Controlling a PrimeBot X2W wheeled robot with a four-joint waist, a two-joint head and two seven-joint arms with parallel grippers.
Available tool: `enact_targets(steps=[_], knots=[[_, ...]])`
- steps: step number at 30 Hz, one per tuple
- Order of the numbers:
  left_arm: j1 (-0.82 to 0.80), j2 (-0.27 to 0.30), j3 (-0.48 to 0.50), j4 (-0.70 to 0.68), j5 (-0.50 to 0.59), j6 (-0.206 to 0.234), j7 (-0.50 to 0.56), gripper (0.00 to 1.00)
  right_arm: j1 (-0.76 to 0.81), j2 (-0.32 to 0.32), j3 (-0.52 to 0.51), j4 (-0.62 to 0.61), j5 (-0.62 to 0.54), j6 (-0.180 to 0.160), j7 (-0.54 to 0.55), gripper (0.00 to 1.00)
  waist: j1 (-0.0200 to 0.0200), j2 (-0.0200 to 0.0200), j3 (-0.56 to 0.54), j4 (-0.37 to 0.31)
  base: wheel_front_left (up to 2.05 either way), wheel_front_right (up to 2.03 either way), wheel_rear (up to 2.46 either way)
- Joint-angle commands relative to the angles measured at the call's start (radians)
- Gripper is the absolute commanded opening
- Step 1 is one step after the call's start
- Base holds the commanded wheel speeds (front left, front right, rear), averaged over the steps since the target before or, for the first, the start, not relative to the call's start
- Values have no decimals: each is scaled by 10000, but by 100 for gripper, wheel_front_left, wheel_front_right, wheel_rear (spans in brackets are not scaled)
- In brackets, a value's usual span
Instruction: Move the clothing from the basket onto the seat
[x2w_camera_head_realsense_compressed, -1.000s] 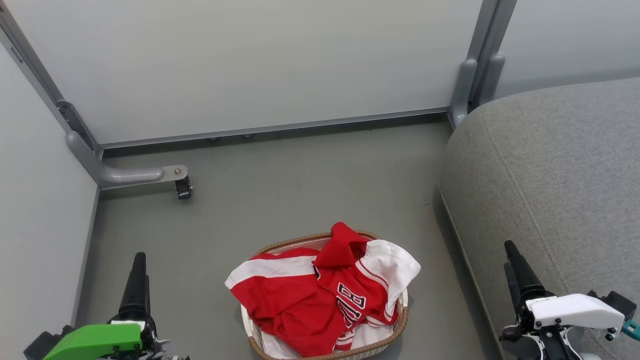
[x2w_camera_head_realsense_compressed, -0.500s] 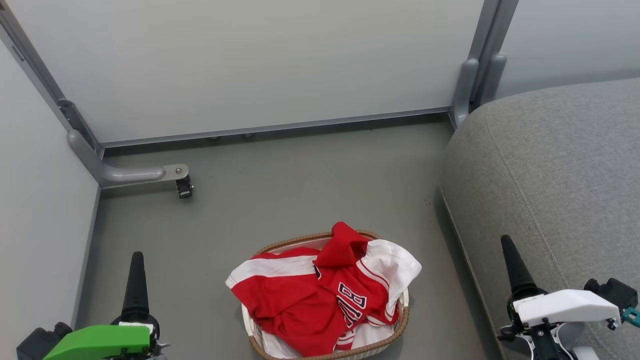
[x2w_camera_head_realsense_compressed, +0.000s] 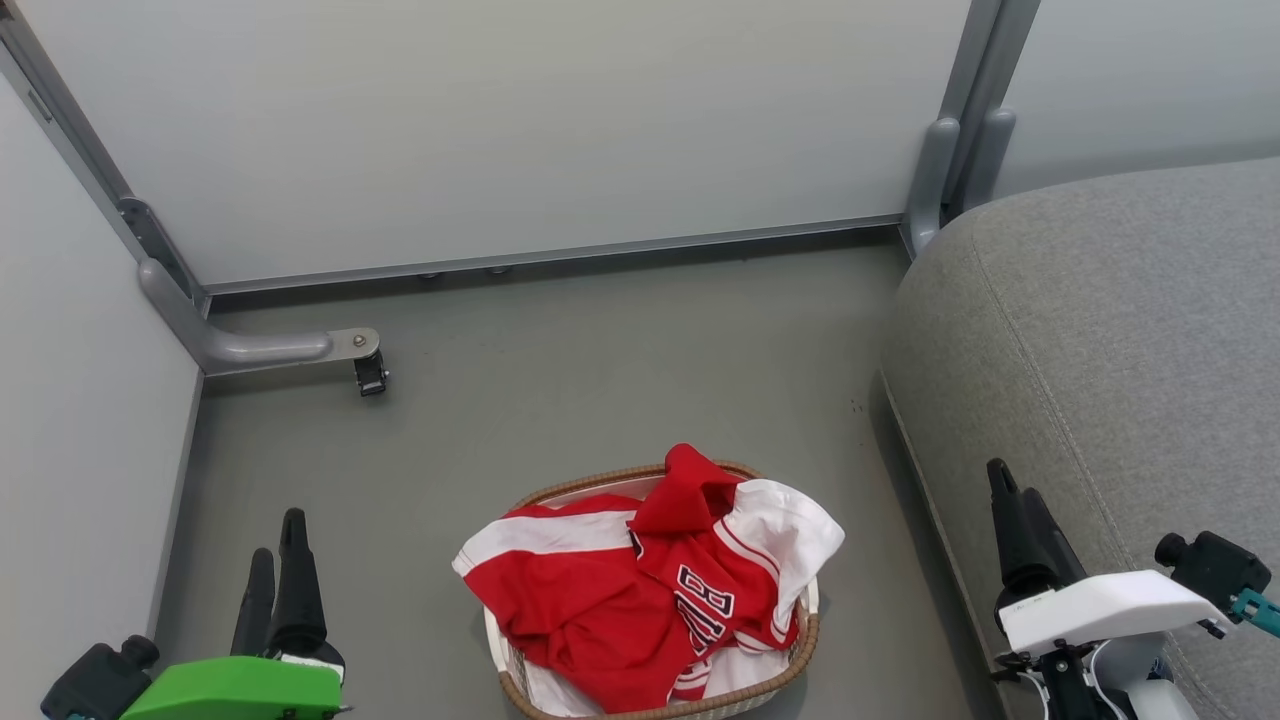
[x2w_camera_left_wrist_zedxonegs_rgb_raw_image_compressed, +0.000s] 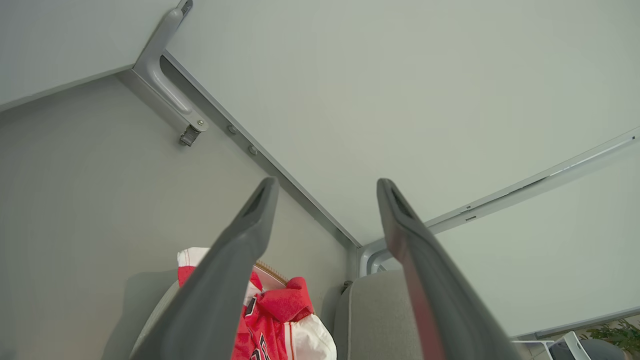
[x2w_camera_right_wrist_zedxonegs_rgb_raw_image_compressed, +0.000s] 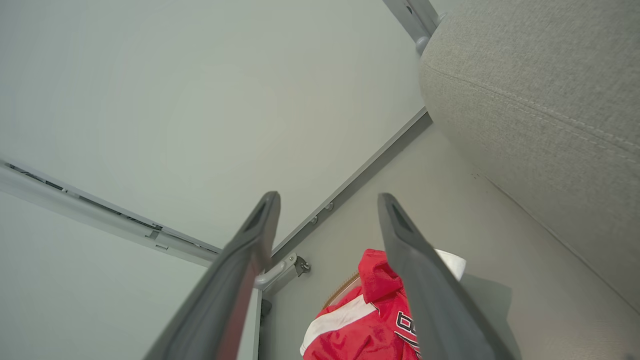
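Observation:
The clothing (x2w_camera_head_realsense_compressed: 640, 590), bright red with white bands and block letters, is heaped in the basket (x2w_camera_head_realsense_compressed: 790, 660) on the floor and spills over its brown rim. To the right rises the grey seat (x2w_camera_head_realsense_compressed: 1100, 330). My left gripper (x2w_camera_head_realsense_compressed: 277, 540) is open, low and left of the basket, holding nothing. My right gripper (x2w_camera_head_realsense_compressed: 1005, 480) is open too, right of the basket, in front of the seat's edge. In the left wrist view the left gripper (x2w_camera_left_wrist_zedxonegs_rgb_raw_image_compressed: 327, 182) stands wide, with the clothing (x2w_camera_left_wrist_zedxonegs_rgb_raw_image_compressed: 280, 310) and seat (x2w_camera_left_wrist_zedxonegs_rgb_raw_image_compressed: 375, 320) below. The right gripper (x2w_camera_right_wrist_zedxonegs_rgb_raw_image_compressed: 327, 197) spreads over the clothing (x2w_camera_right_wrist_zedxonegs_rgb_raw_image_compressed: 370, 310), seat (x2w_camera_right_wrist_zedxonegs_rgb_raw_image_compressed: 540, 100) at right.
Pale partition walls close off the back and left. A grey metal foot with a caster (x2w_camera_head_realsense_compressed: 368, 375) juts from the left corner onto the floor. A grey post (x2w_camera_head_realsense_compressed: 940, 170) stands at the back beside the seat. Bare grey floor (x2w_camera_head_realsense_compressed: 600, 380) lies behind the basket.
Both wrists have turned, so the left gripper now shows two fingers side by side. The right gripper has stayed nearly in place. The clothing and basket have not moved.

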Motion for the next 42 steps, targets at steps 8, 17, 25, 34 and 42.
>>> enact_targets(steps=[8, 17, 25, 34, 42], knots=[[235, 83, -188, -180, 1748, 122, -294, 100, 47, -78, 256, -172, -1306, 4, -312, 100, 0, 0, 9, 13, 0, 0, 0], [391, 92, -366, -75, 3113, 199, -542, 100, 78, -92, 499, -31, -2484, 4, -558, 100, 0, 0, 21, 35, 0, 0, 0], [535, 100, -552, -16, 4000, 244, -734, 100, 101, -105, 640, 51, -3261, 5, -752, 100, 0, 0, 26, 47, 0, 0, 0], [673, 108, -687, 83, 4754, 299, -947, 100, 132, -115, 859, 169, -4144, 5, -961, 100, 0, 0, 31, 66, 0, 0, 0], [764, 116, -815, 179, 5341, 289, -1117, 100, 142, -124, 964, 278, -4860, 6, -1134, 100, 0, 0, 50, 94, 0, 0, 0]])
